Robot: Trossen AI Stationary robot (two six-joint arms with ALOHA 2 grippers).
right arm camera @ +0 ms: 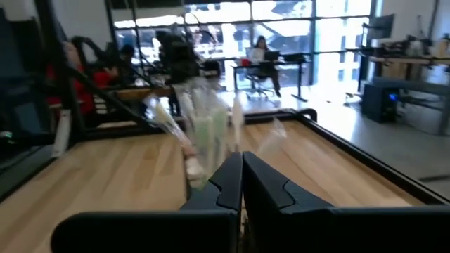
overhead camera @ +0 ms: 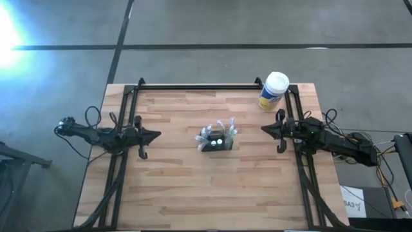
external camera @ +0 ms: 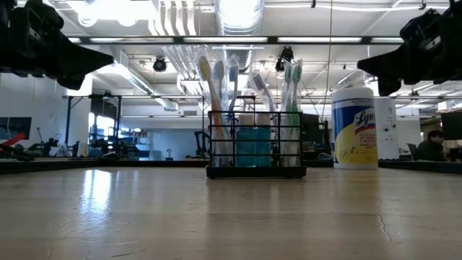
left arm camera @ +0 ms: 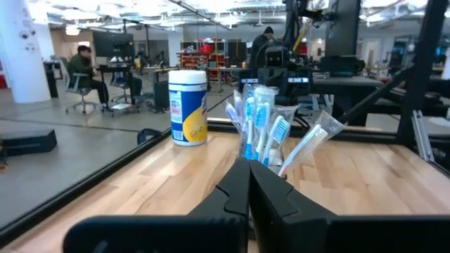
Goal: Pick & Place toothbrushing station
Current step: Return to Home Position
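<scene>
The toothbrushing station (overhead camera: 217, 140), a small black mesh caddy holding several wrapped toothbrushes, stands on its base at the middle of the wooden table (overhead camera: 174, 187). It also shows in the low view (external camera: 255, 152), where two small blue bottles sit inside it, and the left wrist view shows its toothbrushes (left arm camera: 264, 133). My left gripper (overhead camera: 158, 135) hovers shut at the table's left side, pointing level toward the station. My right gripper (overhead camera: 262, 129) hovers shut at the right side, also pointing level at it (right arm camera: 204, 151). Both are well clear of it.
A yellow wipes canister with a white lid (overhead camera: 273, 90) stands at the table's far right corner, near my right arm. Black frame rails (overhead camera: 193, 87) run along the far edge and both sides. People sit at desks in the room beyond.
</scene>
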